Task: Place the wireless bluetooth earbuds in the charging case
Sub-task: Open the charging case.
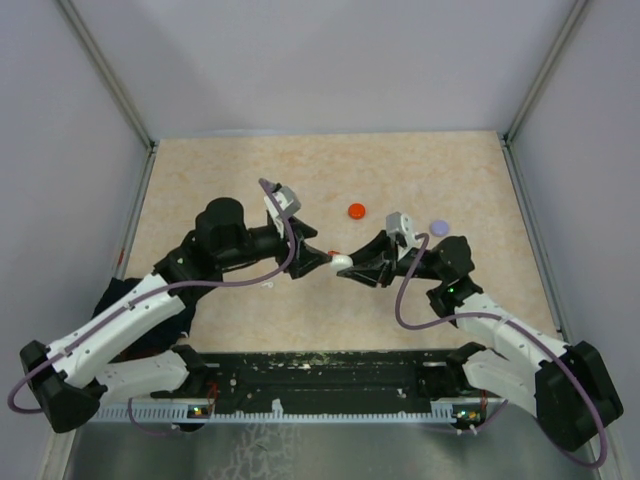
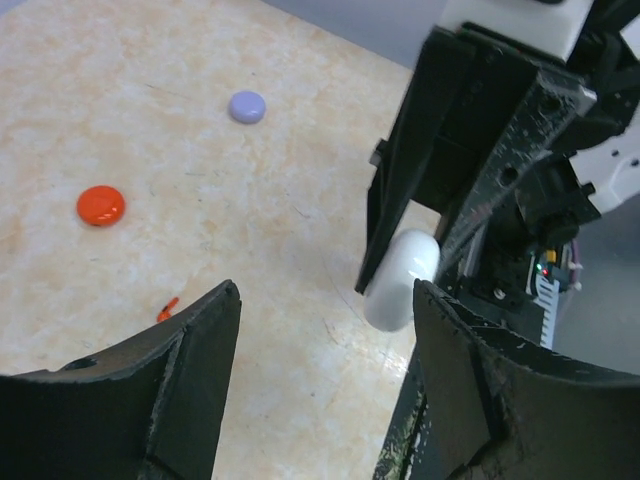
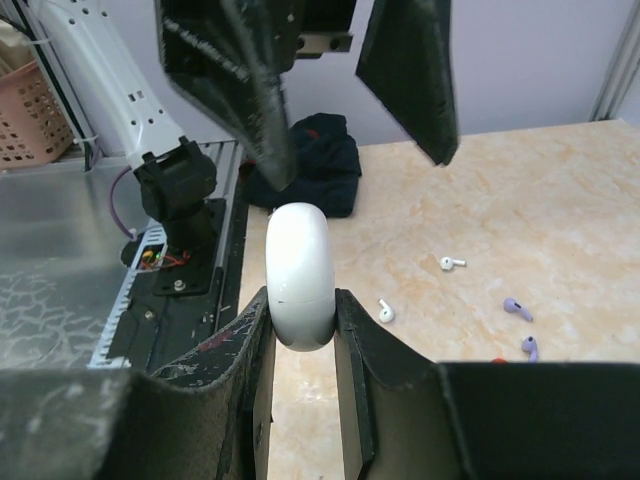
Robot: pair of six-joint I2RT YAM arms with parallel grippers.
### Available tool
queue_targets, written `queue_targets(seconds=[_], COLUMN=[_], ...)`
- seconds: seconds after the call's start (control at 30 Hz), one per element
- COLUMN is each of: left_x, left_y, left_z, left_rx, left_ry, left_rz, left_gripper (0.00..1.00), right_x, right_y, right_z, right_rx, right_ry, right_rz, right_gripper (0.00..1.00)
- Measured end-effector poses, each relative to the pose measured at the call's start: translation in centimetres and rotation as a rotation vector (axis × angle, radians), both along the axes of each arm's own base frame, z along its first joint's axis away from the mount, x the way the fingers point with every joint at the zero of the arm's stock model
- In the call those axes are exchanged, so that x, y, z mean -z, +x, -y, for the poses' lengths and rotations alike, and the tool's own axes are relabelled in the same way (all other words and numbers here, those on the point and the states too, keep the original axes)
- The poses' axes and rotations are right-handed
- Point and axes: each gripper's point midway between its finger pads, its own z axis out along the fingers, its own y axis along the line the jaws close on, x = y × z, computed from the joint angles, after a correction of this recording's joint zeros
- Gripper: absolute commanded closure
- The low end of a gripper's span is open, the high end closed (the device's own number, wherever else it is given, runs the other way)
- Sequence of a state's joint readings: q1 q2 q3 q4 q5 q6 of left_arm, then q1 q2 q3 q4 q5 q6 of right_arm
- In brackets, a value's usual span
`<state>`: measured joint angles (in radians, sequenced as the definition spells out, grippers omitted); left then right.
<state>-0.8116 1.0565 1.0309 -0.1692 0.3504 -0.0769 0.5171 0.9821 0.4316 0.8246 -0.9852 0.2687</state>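
The desk (image 1: pixel 200 180) is mottled beige, the case (image 3: pixel 298 270) white, with a red disc (image 1: pixel 356 211), lilac disc (image 1: pixel 438 227), white earbuds (image 3: pixel 452 263) and purple earbuds (image 3: pixel 517 307).

No legible text, label or number anywhere.

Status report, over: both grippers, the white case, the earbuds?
Right gripper shut on white case. Left gripper open, facing the case. White earbuds and purple earbuds loose on table. Nothing blocks the case.
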Motion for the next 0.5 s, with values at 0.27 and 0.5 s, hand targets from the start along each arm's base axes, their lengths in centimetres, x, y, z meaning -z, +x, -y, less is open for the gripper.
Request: queue_targets(seconds=[0.27,0.5], left_x=[3.3,2.8], left_y=[-2.2,-1.9], left_z=[0.7,1.4], left_rx=[0.132,0.147], left_ry=[0.016,-0.012], left_rz=[-0.037,-0.017], left_gripper=[0.26,0.29], right_x=[0.0,0.2], right_y=[0.4,0.3], right_z=[0.0,0.0], right_rx=[0.019,0.015], right_ry=[0.002,-0.001], right_rz=[-0.011,-0.016], right_gripper=[1.00,1.00])
